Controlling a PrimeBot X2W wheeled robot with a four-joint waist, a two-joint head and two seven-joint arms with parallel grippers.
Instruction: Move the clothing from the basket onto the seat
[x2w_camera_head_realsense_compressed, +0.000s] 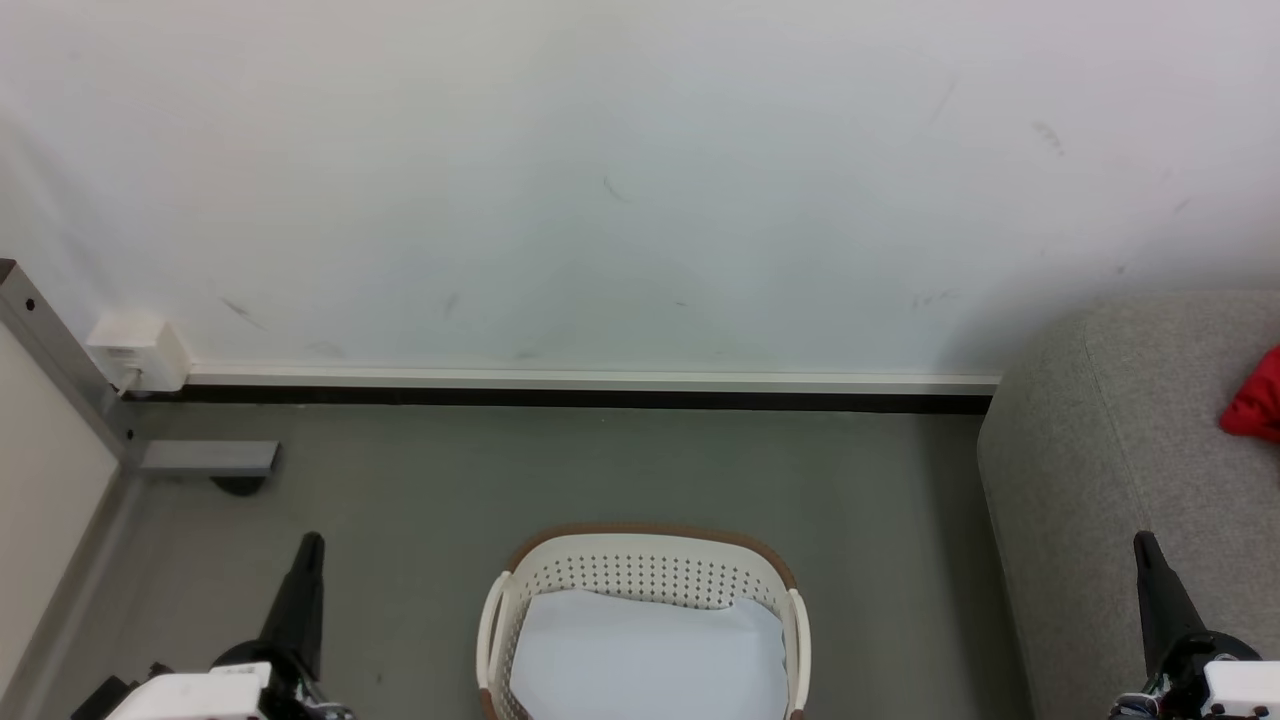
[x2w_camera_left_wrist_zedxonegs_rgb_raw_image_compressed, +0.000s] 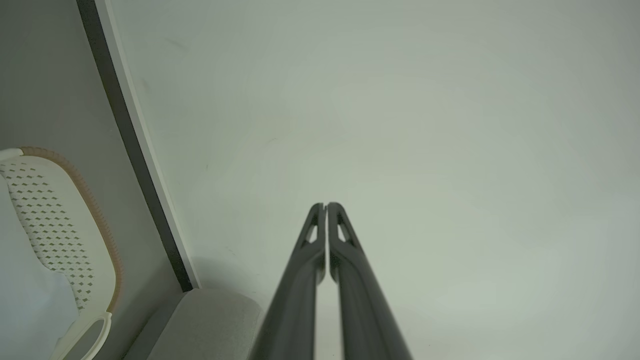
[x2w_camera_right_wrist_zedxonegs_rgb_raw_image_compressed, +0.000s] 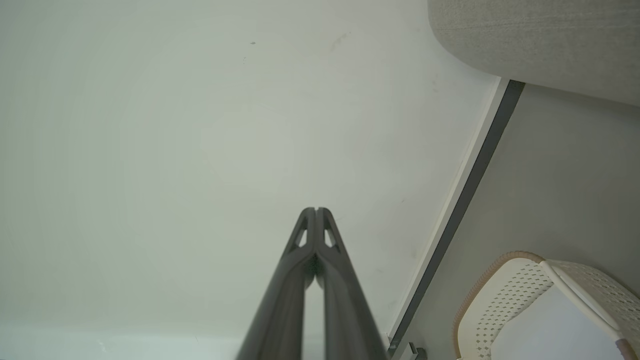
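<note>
With the left gripper (x2w_camera_head_realsense_compressed: 308, 560) and right gripper (x2w_camera_head_realsense_compressed: 1148, 560) closed and empty at the lower corners, and the red clothing (x2w_camera_head_realsense_compressed: 1256, 402) on the seat (x2w_camera_head_realsense_compressed: 1080, 450) at the right edge, the robot may wrongly grasp the pale sheet (x2w_camera_head_realsense_compressed: 640, 650) in the basket (x2w_camera_head_realsense_compressed: 640, 575) at bottom centre.

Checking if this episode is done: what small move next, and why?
Probably tilt the head down to check the basket: a pale sheet lies inside, red clothing lies on the sofa, left gripper and right gripper are shut, empty.
</note>
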